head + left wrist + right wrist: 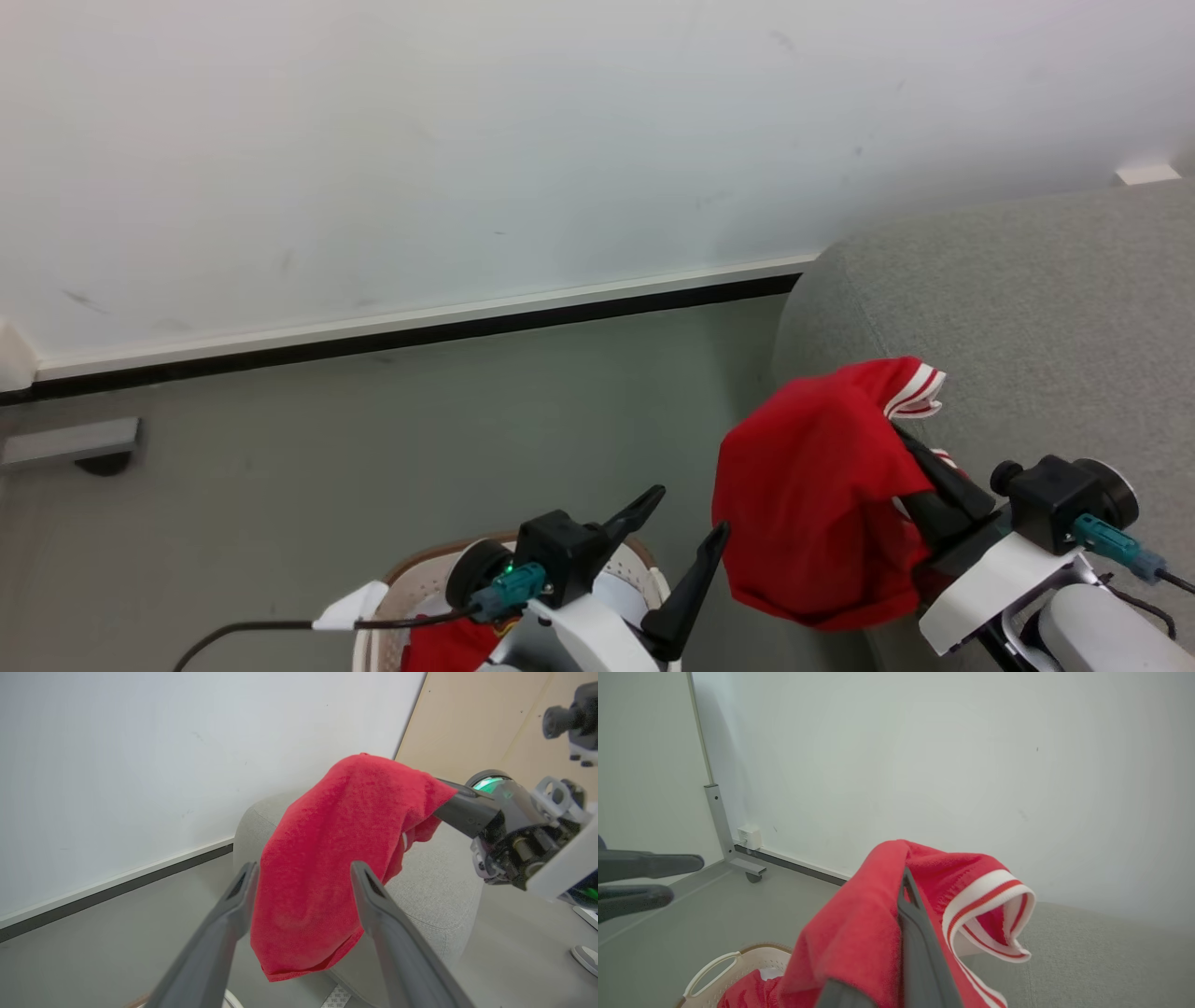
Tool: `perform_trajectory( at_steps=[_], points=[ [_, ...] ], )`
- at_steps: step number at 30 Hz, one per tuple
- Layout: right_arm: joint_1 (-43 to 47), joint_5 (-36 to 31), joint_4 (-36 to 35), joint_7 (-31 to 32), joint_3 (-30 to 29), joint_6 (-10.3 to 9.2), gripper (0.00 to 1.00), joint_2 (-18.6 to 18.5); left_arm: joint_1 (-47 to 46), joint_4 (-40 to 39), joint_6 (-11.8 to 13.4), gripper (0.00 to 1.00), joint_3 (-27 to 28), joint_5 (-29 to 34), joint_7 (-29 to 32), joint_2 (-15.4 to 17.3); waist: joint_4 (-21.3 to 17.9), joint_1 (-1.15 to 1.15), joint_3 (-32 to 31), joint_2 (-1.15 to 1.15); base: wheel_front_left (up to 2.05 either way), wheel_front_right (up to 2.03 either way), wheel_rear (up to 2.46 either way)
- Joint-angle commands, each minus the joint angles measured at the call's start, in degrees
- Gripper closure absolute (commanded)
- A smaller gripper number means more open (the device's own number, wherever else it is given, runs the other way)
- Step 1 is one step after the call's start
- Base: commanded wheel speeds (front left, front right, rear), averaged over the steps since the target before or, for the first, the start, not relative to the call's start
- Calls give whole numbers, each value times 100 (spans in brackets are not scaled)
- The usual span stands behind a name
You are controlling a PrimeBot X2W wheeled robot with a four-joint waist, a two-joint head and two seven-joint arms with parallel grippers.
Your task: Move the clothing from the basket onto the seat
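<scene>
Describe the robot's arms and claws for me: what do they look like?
The left gripper and right gripper each have two long, tapering dark grey fingers on a black block. Behind come white shells, with a teal plug and black cable. A small green light glows on the left one.

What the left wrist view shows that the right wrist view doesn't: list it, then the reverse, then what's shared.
Left wrist: a tan panel and the hanging lower edge of the red garment. Right wrist: the basket with more red clothing, and a wheeled metal post. Shared: the garment, clamped by the shut right gripper, the open left gripper, the grey seat, the white wall.
</scene>
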Motion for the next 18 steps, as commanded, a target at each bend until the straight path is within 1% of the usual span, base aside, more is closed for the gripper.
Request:
perform_trajectory(
  at_steps=[1, 10, 18],
  points=[
    [84, -41, -61, 0, -86, -12, 100, -77, -62, 24, -18, 0, -25, 18, -45, -19, -159, 0, 46, 0, 0, 0, 0],
    [249, -90, -368, -1, -488, -12, 100, -269, -152, 180, -33, 0, -134, 3, -137, -77, -770, 0, 130, 0, 0, 0, 0],
    [410, -19, -664, -1, -841, -12, 100, -429, -239, 220, -26, 0, -231, -13, -179, -121, -1128, 0, 240, 0, 0, 0, 0]
  ],
)
